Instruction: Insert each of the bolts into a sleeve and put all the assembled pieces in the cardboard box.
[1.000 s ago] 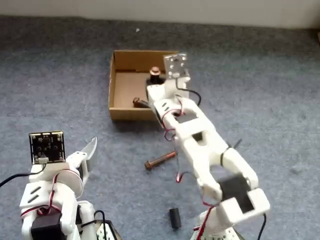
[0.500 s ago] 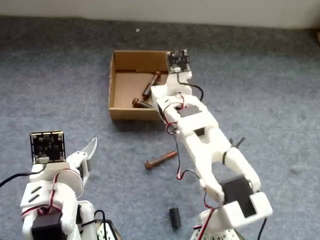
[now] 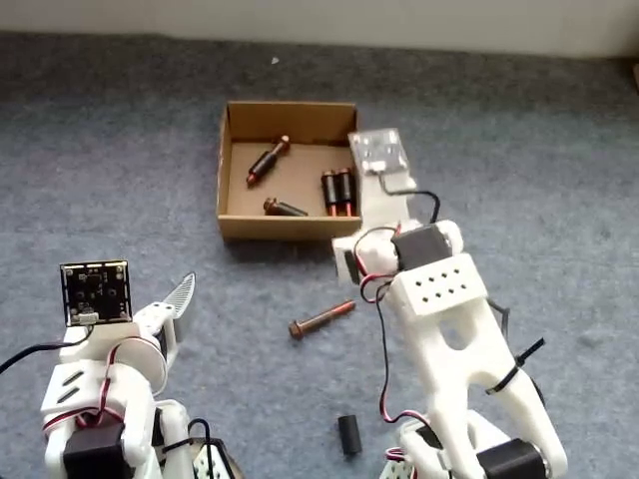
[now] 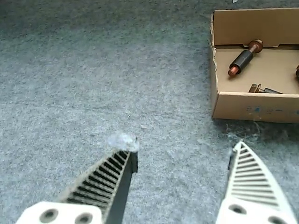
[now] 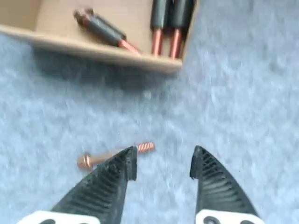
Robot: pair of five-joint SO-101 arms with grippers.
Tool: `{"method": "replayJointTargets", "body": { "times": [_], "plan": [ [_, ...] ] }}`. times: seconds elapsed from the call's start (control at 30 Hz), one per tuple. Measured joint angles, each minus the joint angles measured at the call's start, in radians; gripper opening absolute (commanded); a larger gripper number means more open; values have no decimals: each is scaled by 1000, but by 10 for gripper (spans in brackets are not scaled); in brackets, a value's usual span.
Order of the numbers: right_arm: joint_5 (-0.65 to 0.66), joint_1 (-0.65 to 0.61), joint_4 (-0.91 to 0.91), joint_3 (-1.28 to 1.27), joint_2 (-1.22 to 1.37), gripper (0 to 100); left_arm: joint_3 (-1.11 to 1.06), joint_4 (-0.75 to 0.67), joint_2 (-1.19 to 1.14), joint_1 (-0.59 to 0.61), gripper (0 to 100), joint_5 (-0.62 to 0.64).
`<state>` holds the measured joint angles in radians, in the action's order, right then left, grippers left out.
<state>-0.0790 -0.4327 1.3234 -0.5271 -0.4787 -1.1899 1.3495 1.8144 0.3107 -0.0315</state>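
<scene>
The cardboard box [image 3: 234, 228] holds several bolts in black sleeves: one slanted at the back [image 3: 268, 160], one near the front wall [image 3: 286, 208], two side by side [image 3: 337, 192]. A loose copper bolt [image 3: 321, 319] lies on the carpet in front of the box, and a bare black sleeve [image 3: 348, 434] lies nearer the arm bases. My right gripper [image 5: 164, 156] hangs open just outside the box's front right corner, above the bolt's [image 5: 100, 157] threaded end. My left gripper [image 4: 182, 147] is open and empty over the carpet, left of the box [image 4: 254, 107].
Grey carpet covers the floor on all sides. The right arm's body [image 3: 449, 309] stretches from its base toward the box and passes to the right of the loose bolt and the sleeve. A pale wall edge runs along the far side.
The right gripper let go of an assembled piece, which now lies in the back of the box. The right arm then pulled back out of the box toward the loose bolt. The left arm stayed still.
</scene>
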Motion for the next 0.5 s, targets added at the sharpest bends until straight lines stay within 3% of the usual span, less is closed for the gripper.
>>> {"method": "replayJointTargets", "body": {
  "times": [0.13,0.27,0.4,0.5],
  "plan": [
    [0,0,253,0,-6,180,0,0,0,0,319,0],
    [0,-48,381,-15,-8,180,0,0,0,0,319,0],
    [-12,-161,402,-129,-15,180,0,0,0,0,319,0],
    [-92,-241,356,-226,-15,180,0,0,0,0,319,0]
  ]
}}
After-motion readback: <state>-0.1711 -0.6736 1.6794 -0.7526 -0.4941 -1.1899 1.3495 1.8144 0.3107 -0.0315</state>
